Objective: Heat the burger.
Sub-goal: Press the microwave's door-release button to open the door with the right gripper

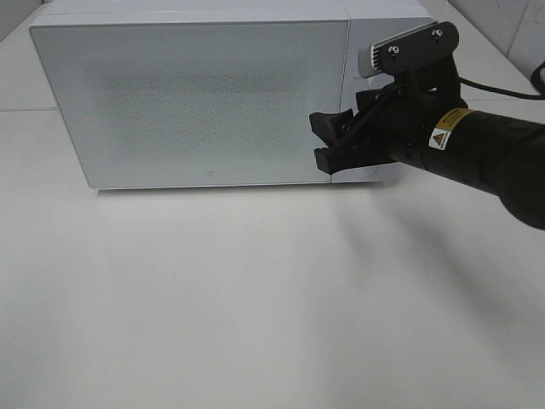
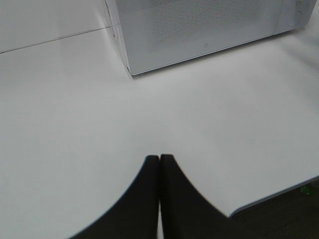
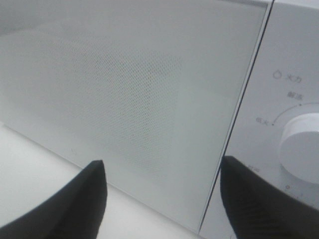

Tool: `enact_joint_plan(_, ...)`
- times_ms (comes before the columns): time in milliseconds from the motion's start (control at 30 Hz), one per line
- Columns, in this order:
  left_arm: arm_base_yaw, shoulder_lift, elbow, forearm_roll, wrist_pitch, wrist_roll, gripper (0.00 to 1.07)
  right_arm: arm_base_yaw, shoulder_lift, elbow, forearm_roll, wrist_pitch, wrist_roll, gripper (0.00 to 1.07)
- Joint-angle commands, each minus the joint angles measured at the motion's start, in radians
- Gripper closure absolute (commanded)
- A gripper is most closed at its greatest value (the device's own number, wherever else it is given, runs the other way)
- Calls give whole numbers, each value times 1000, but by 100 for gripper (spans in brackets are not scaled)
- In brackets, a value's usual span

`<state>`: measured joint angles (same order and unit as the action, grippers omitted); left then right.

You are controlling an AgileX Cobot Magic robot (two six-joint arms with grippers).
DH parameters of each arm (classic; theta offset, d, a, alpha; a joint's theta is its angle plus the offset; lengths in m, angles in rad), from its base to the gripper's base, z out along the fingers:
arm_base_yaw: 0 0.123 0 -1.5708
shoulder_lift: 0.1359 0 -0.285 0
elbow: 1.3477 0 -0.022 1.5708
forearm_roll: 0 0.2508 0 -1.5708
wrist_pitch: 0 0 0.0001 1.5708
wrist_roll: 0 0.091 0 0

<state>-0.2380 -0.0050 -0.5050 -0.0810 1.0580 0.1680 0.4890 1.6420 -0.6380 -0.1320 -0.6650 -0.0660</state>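
Microwave oven [image 1: 196, 102]: white, standing along the far edge of the table [image 1: 255, 298], its front facing the near edge. The door [image 1: 128, 51] is fully closed and flush with the housing. Its mesh window [image 3: 124, 84] appears as a dull speckled field, and nothing can be made out behind it.

Control panel [image 3: 294, 64]: at the right end of the oven front, beside the door seam. It carries a round white dial [image 3: 304, 147] with printed markings above and around it. In the high view the arm covers most of the panel.

Right gripper [image 1: 322, 141]: level with the lower right part of the door, close in front of the seam between door and panel. The two black fingers stand wide apart, one before the door and one before the panel, with nothing between them. Whether either tip touches the oven front cannot be told.

Left gripper [image 2: 159, 158]: above bare table surface in front of the oven's left front corner and apart from it. Its fingers are pressed together tip to tip with nothing held. It does not appear in the high view.

Burger: not visible in any view, so its location cannot be told.
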Motion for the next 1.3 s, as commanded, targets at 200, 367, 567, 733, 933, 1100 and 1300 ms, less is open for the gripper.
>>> enact_joint_plan(200,3,-20,2,2,-15,-3,106,-1,-126,-154,-3,552,-11,45)
enact_joint_plan(367,3,-20,2,2,-15,-3,106,-1,-141,-302,2,942,94,45)
enact_joint_plan(567,3,-20,2,2,-15,-3,106,-45,-141,-409,18,1143,142,45)
enact_joint_plan(733,3,-20,2,2,-15,-3,106,-191,-142,-436,80,1227,192,45)
enact_joint_plan(933,3,-20,2,2,-15,-3,106,-343,-186,-436,145,1324,190,45)
enact_joint_plan(1100,3,-20,2,2,-15,-3,106,-385,-280,-432,132,1412,190,45)
enact_joint_plan(1300,3,-20,2,2,-15,-3,106,-384,-462,-410,124,1517,165,45)
